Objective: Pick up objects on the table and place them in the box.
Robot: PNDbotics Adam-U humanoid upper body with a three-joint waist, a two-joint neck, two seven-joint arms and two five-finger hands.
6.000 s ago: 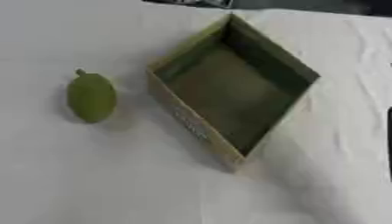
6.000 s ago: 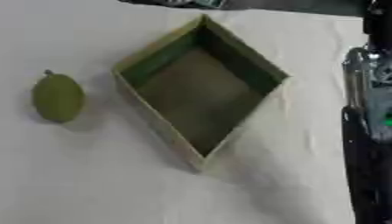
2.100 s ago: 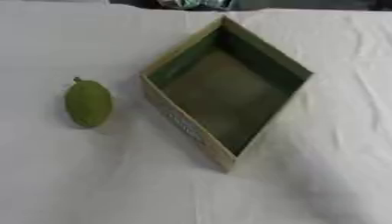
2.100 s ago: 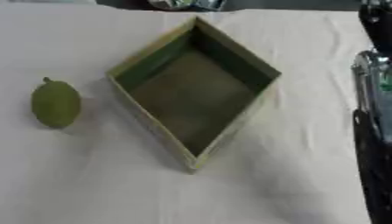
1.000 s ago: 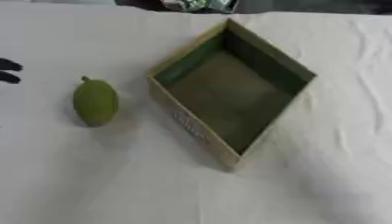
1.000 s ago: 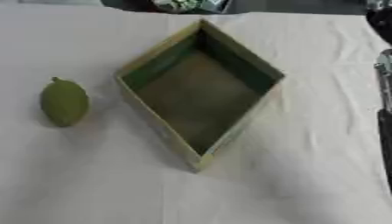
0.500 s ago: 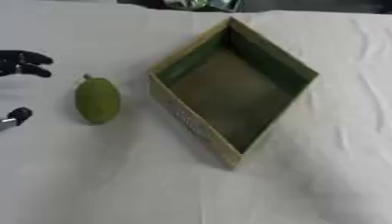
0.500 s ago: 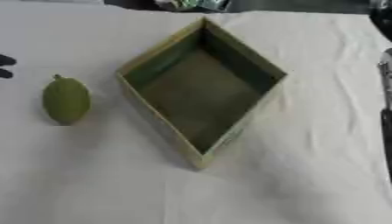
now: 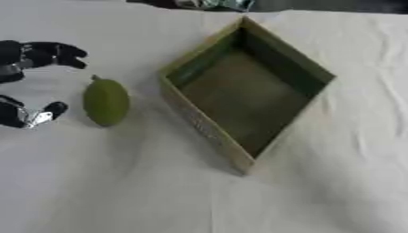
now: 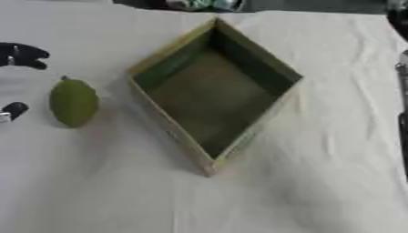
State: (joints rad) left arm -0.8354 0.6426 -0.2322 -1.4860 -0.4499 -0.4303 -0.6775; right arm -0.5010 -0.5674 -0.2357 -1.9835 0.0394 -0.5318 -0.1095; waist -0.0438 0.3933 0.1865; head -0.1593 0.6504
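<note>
My left hand (image 9: 24, 82) reaches in just left of the green fruit (image 9: 106, 102), fingers (image 9: 56, 51) and thumb spread apart on either side of a gap, not touching it. The fruit lies on the white counter (image 9: 119, 182), to the left of the open box (image 9: 243, 91), near its left corner. The box sits cornerwise with nothing inside.

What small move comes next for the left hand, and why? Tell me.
Probably ease the left hand rightward so its fingers and thumb bracket the green fruit, then close. The hand is open just left of the fruit, not touching it, and the box holds nothing.
</note>
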